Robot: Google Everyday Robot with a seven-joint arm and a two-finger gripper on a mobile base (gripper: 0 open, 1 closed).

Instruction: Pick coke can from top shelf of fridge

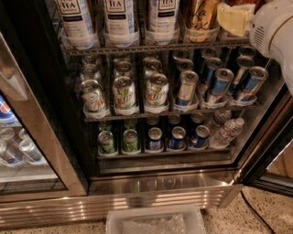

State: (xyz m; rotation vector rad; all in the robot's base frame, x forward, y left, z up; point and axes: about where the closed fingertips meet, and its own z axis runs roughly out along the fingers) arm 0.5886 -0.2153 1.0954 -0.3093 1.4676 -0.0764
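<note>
gripper [234, 18]: at 1 o'clock, over the right end of the top shelf [137, 47], beside the gold-orange can [201, 16].
grip state: you cannot tell.
coke can [241, 2]: you get only a reddish sliver at the upper edge, just above the gripper.

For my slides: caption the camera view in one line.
The gripper hovers at the upper right of the open fridge, level with tea bottles, above racks of cans.
</note>
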